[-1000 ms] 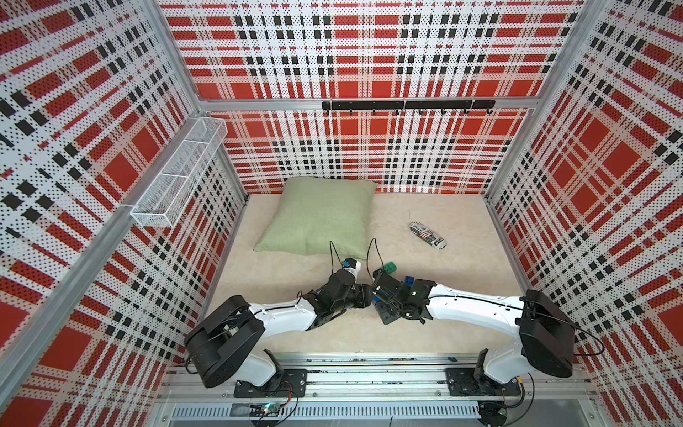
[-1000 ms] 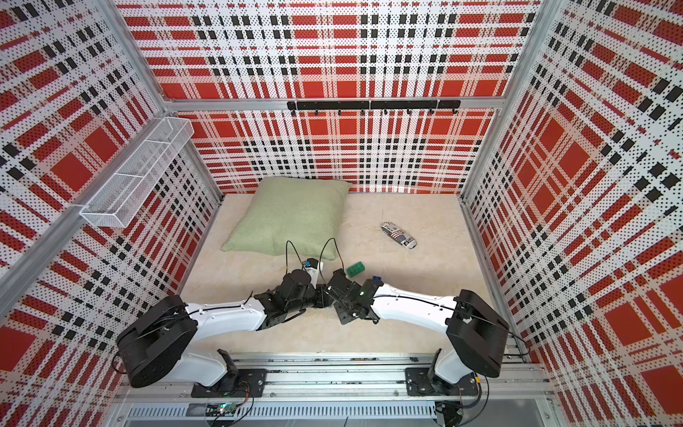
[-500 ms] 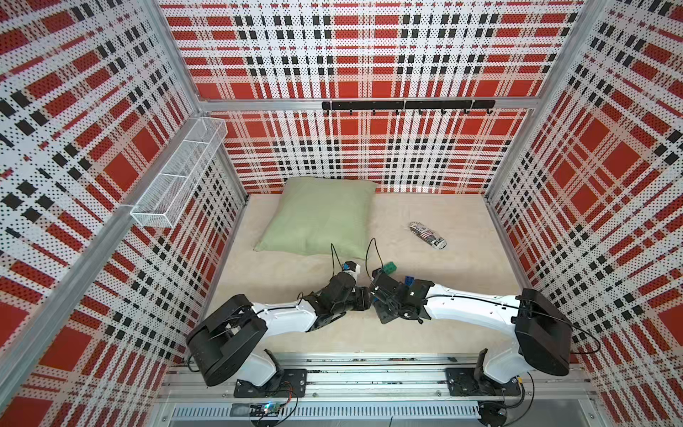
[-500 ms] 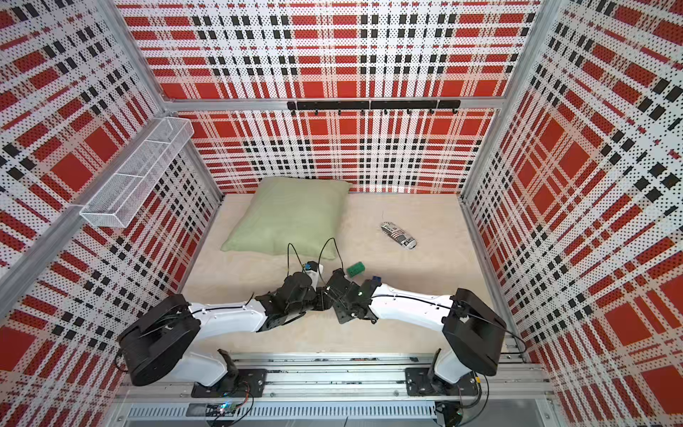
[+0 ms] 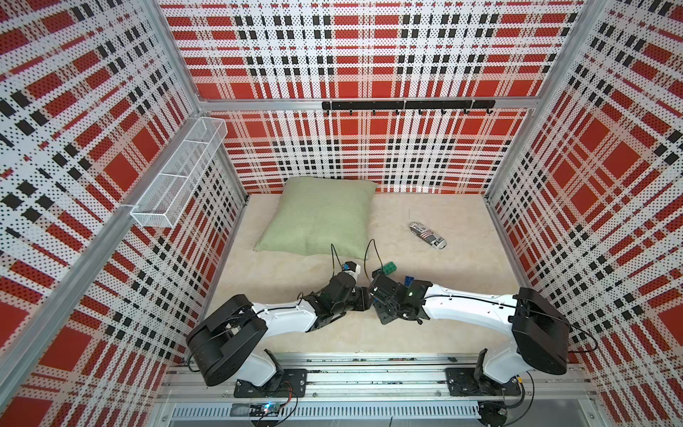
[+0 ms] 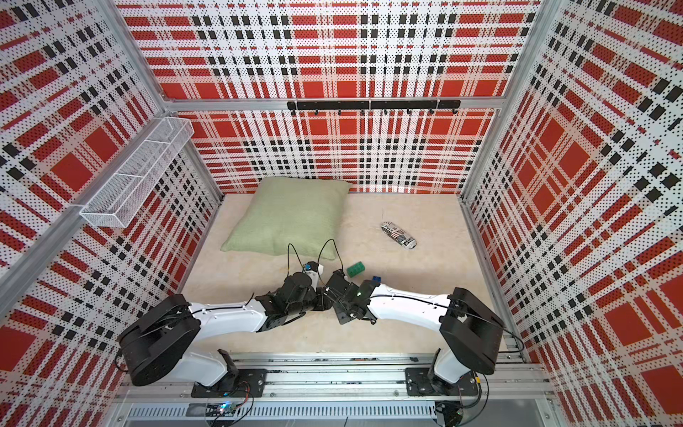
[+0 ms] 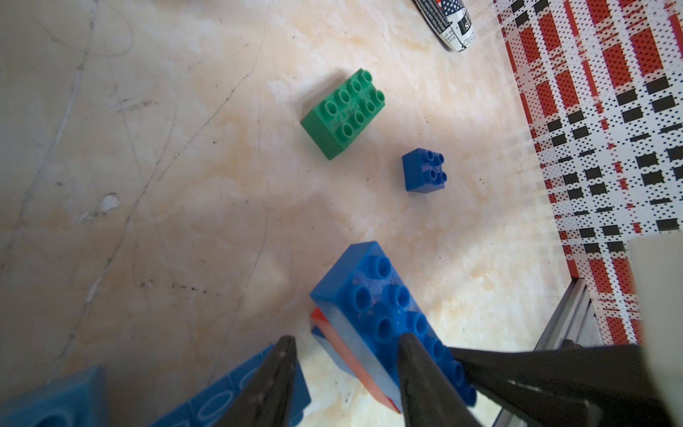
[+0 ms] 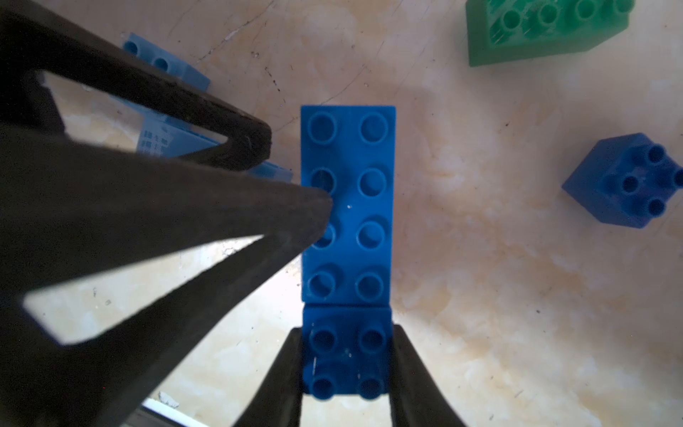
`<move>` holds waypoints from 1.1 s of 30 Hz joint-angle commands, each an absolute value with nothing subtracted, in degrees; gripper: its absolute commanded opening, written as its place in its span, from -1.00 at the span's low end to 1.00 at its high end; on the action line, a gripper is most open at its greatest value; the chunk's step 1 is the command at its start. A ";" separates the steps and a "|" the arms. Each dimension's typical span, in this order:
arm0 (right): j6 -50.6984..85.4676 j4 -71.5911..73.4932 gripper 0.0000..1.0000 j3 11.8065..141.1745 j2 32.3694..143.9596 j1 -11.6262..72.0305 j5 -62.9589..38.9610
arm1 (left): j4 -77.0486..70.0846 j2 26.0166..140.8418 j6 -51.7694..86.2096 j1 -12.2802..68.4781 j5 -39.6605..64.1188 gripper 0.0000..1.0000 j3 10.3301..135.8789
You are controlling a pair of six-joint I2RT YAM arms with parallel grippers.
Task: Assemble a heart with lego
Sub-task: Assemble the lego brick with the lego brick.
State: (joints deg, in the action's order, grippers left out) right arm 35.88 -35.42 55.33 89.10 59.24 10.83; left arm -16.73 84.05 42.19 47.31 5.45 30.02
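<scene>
**Lego heart (image 8: 364, 207), part-built, in assembly**

Dark blue over red layers, at the front middle of the table (image 7: 166, 185), where both arms meet. We log the right gripper (image 8: 347, 332) clamped on its two-stud end, likely to steady it for joining. Left gripper (image 7: 345, 344): jaws apart, one finger on the studs; we cannot tell if it grasps. Green brick (image 7: 343, 114) and small blue brick (image 7: 424, 170) lie loose nearby, unjoined.

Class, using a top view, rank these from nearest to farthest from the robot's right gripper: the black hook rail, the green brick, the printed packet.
Measured from the right gripper:
1. green brick, on the table just beyond it.
2. printed packet, farther back on the table, toward the right wall.
3. hook rail, up on the back wall.
</scene>
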 commanded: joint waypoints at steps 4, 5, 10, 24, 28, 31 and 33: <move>34.54 -36.52 -0.46 55.29 92.99 59.40 7.33 | -17.05 84.98 42.53 47.46 5.40 -0.01 29.66; 34.46 -37.10 -0.47 55.58 93.96 59.40 7.55 | -17.08 85.13 42.54 47.52 5.25 -0.01 29.64; 34.75 -37.37 -0.47 54.48 94.21 58.81 8.20 | -17.06 85.03 42.58 47.46 5.03 -0.02 29.38; 33.31 -40.02 -0.35 61.41 93.86 58.18 9.59 | -16.28 85.78 42.28 45.95 5.17 -0.01 30.68; 33.38 -40.10 -0.24 62.56 93.54 58.18 9.99 | -16.39 85.49 42.45 45.97 5.32 -0.02 30.76; 33.57 -39.81 -0.09 63.06 92.81 58.12 9.78 | -16.35 85.10 42.45 46.14 5.52 -0.02 30.67; 33.99 -39.66 -0.03 63.24 92.45 58.10 9.81 | -16.35 84.91 42.53 46.23 5.23 -0.02 30.59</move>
